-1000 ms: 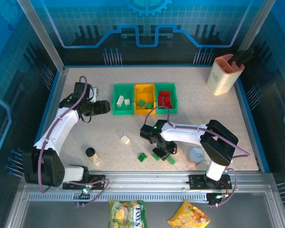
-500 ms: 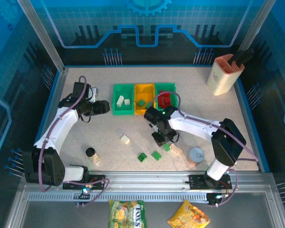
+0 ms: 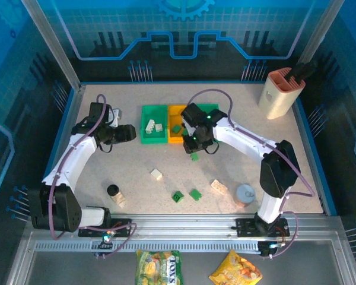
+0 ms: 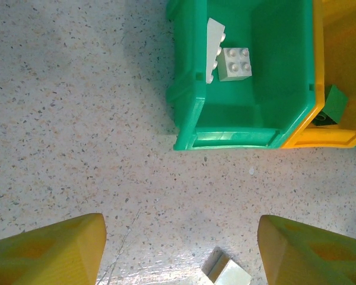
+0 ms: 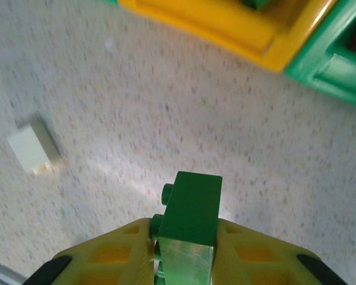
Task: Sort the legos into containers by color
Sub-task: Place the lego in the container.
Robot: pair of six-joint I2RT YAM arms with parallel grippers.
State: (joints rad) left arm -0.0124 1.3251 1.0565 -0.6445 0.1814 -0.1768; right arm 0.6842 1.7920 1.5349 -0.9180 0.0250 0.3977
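Right gripper (image 5: 184,249) clamped on green lego (image 5: 191,208), just before yellow bin (image 5: 213,27), left gripper (image 4: 181,228) parted, empty, near left green bin (image 4: 187,89)

The table (image 3: 136,166) is pale beige with fine dark and rust speckles. Far on it, the left bin (image 4: 190,89) is bright green with cream-white bricks (image 4: 234,63) inside, the middle bin (image 5: 225,27) orange-yellow, the right bin (image 5: 332,65) green. The fingers (image 5: 107,261) of the right gripper (image 5: 187,237) are yellow, and between them is a dark green brick (image 5: 190,208). Nearer lie a cream brick (image 3: 156,174) and a green brick (image 3: 194,193). The far-right holder (image 3: 277,98) is beige with a pink rim; the left arm (image 3: 77,155) is white with black joints.
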